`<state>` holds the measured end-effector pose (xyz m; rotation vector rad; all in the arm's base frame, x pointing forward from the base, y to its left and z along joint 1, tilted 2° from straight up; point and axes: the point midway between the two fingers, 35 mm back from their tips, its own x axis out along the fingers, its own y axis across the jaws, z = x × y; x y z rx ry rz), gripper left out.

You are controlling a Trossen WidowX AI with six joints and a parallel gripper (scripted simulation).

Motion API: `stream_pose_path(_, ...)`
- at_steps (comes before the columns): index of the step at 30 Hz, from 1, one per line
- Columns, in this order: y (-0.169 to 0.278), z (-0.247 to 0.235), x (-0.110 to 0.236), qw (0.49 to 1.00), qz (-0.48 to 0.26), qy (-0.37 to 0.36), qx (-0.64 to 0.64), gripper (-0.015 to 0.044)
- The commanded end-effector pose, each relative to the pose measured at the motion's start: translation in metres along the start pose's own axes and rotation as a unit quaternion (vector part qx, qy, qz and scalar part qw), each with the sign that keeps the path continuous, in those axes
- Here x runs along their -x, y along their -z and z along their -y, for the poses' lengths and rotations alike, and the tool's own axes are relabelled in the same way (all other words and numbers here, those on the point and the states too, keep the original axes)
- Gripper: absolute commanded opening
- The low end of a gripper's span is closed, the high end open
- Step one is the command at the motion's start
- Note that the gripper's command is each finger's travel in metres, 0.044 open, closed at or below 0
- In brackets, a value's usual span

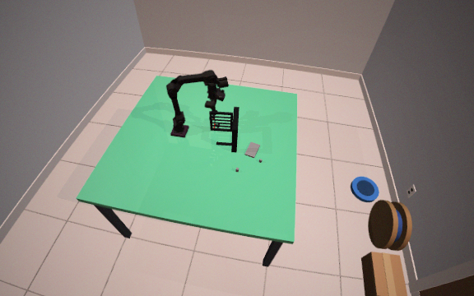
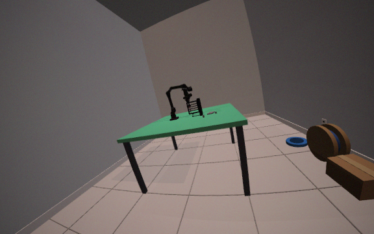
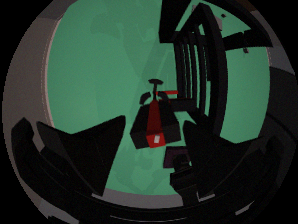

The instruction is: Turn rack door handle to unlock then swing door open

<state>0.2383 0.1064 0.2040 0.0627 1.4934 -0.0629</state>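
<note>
The barred black door [image 1: 221, 130] [image 3: 217, 75] stands swung wide out from the black rack frame [image 1: 234, 136], roughly square to it in the top view; the exact angle cannot be told. The handle [image 3: 155, 138], a black block with a red stripe and a white mark on its end, is at the door's free edge and looks turned. My gripper [image 1: 213, 110] [image 3: 154, 121] points down over that edge and is open. Its fingers stand on either side of the handle, with gaps visible on both sides in the wrist view. The handle's lower part is partly hidden.
The green table [image 1: 159, 177] [image 2: 174, 128] carries a grey flat plate [image 1: 253, 150] and two small cubes [image 1: 237, 169] [image 1: 260, 160] beyond the frame. A low black bar [image 1: 224, 143] sticks out from the frame's near end. The arm's base [image 1: 179, 131] stands left of the door.
</note>
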Motion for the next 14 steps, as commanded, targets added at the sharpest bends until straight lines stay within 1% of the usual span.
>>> stream_pose_path(1,0.0,0.0,0.009,1.0,0.01,-0.005,-0.003,0.0287)
stream_pose_path(14,0.001,0.0,0.032,0.999,0.032,-0.018,-0.002,0.0287)
